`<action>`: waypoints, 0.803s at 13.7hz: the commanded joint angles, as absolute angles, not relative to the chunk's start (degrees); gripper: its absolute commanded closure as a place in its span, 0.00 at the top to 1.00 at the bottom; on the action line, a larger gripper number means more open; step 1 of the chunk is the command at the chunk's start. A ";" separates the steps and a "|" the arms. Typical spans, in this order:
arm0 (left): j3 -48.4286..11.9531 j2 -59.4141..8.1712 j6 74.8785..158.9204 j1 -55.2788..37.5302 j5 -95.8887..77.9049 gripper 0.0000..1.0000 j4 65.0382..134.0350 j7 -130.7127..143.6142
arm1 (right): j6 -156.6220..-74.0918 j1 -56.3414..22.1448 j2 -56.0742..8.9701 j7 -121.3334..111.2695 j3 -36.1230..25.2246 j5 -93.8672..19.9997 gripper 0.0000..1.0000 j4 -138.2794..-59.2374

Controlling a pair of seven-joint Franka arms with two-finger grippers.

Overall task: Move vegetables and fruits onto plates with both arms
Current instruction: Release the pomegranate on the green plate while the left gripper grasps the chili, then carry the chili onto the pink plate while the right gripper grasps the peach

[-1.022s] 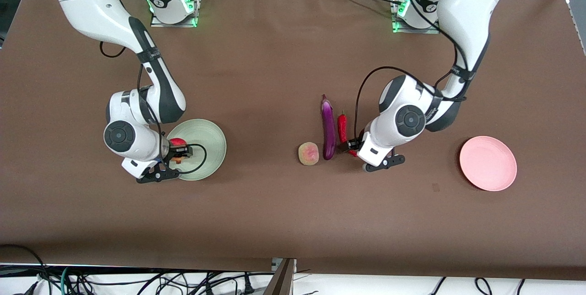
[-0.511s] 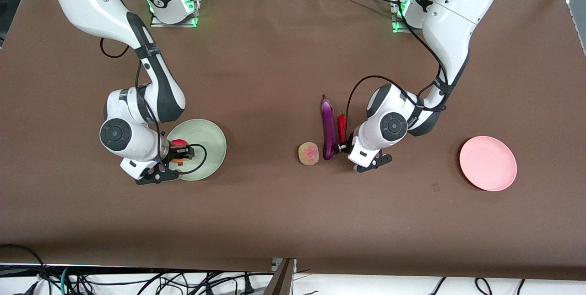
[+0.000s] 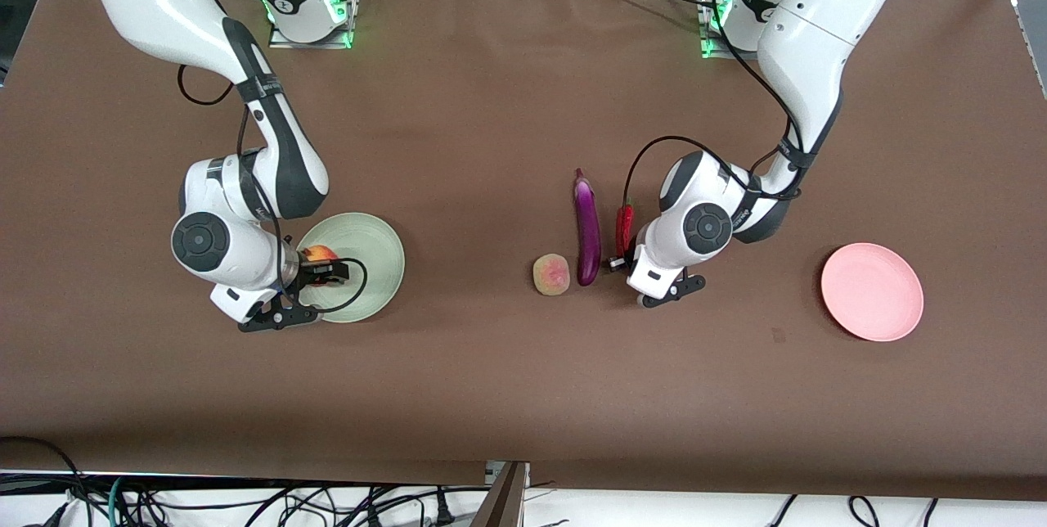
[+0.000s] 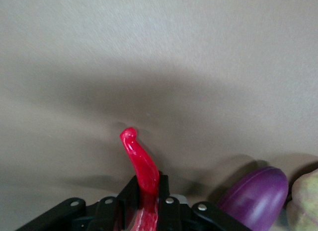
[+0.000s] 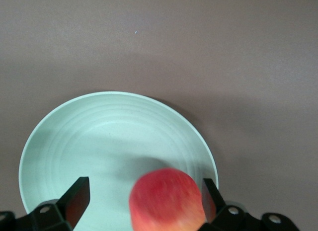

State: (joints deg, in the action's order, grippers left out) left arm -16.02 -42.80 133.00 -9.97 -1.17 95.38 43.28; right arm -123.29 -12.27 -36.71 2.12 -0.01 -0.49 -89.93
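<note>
Red chili pepper (image 4: 141,161): clamped between the fingers of the left claw (image 3: 623,258), tip sticking out, still on the table (image 3: 491,101) just beside the purple eggplant (image 3: 586,226).

Eggplant: lying flat on the table. Yellow-green fruit (image 3: 551,274) rests just beside its rounded end, toward the right arm's end.

Red-orange fruit (image 5: 167,200): on the mint green plate (image 5: 94,141), sitting between the spread fingers of the right claw (image 3: 321,274), both fingers clear of it; claw released, low over the plate's rim.

Pink plate (image 3: 872,291): well apart from the eggplant, toward the left arm's end of the table.
</note>
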 commanded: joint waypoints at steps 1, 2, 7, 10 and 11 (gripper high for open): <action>-16.08 -37.28 125.71 -7.13 -0.26 0.00 96.07 39.48 | -122.08 -12.13 -35.86 1.93 0.26 -1.49 0.99 -89.91; -16.08 -35.96 123.42 -6.08 -0.26 0.00 95.98 37.72 | -122.08 -12.13 -35.69 1.93 0.44 -1.49 0.99 -89.83; -15.91 -33.40 113.65 1.39 12.09 0.00 93.60 21.57 | -121.03 -16.16 -35.51 7.27 0.53 -5.71 0.99 -87.37; -13.03 -32.87 113.64 3.51 17.81 0.00 93.43 7.26 | -121.98 -23.35 -37.34 19.82 0.53 -5.54 0.99 -82.72; -12.14 -33.39 114.25 4.47 19.76 0.00 93.43 1.64 | -122.60 -26.25 -39.18 24.91 0.53 -5.54 0.99 -79.66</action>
State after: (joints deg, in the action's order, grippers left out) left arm -13.69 -33.62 114.78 3.30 16.25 93.65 10.93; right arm -122.56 -21.35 -36.53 17.28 1.00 -5.08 -84.56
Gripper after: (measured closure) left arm 0.806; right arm 0.004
